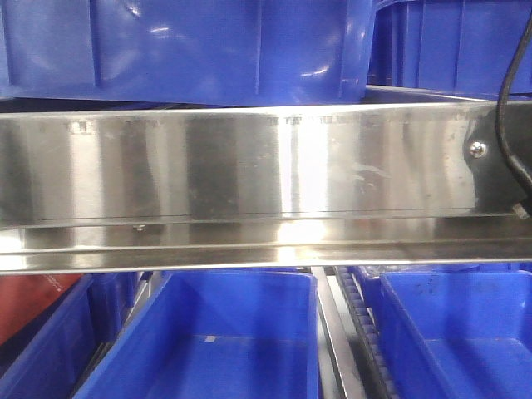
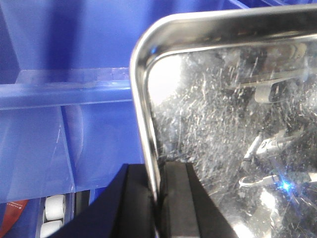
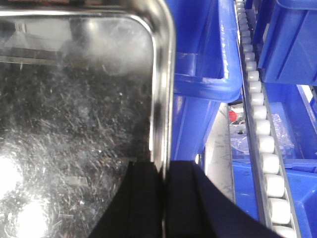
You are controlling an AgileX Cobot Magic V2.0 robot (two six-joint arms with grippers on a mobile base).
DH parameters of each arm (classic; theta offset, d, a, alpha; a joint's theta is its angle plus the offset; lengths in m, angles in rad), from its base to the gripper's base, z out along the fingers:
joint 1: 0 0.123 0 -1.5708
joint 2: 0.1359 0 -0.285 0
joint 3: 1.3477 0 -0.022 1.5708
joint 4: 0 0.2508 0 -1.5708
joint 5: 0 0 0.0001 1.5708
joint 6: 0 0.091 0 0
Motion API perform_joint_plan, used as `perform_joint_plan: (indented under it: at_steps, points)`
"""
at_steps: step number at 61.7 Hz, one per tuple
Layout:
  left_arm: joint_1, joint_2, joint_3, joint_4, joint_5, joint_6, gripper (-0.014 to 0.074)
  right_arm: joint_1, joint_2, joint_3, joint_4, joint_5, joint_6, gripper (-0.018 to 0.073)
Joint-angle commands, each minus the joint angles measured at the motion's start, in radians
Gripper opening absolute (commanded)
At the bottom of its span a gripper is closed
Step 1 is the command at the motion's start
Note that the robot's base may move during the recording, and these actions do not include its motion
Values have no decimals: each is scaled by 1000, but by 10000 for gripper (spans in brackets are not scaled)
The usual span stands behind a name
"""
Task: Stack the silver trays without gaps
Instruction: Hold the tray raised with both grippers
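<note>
Tray (image 2: 223, 124) of scratched shiny steel, pinched by left claw (image 2: 157, 198), right claw (image 3: 163, 198).

- Front view: bright, slightly soft; broad vertical glare bands on the steel rail (image 1: 266, 179); blue bins (image 1: 191, 332) oversaturated
- Left wrist view: silver tray (image 2: 233, 129) floor throws blown-out white patches and a blue-white flare lower right; left gripper (image 2: 157, 198) near-black, blurred
- Right wrist view: tray floor dimmer, white hotspots lower left, bright streak along rim; rollers (image 3: 262, 129) evenly lit
</note>
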Motion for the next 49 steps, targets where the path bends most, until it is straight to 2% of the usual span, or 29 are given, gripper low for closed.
perform_joint_plan:
  at_steps: [1, 49]
  points:
    - [-17, -9, -9, -26, -80, 15, -16, 9, -10, -18, 14, -123, -5, -57]
    - [-17, -9, -9, -26, -80, 15, -16, 9, -10, -18, 14, -130, -5, -57]
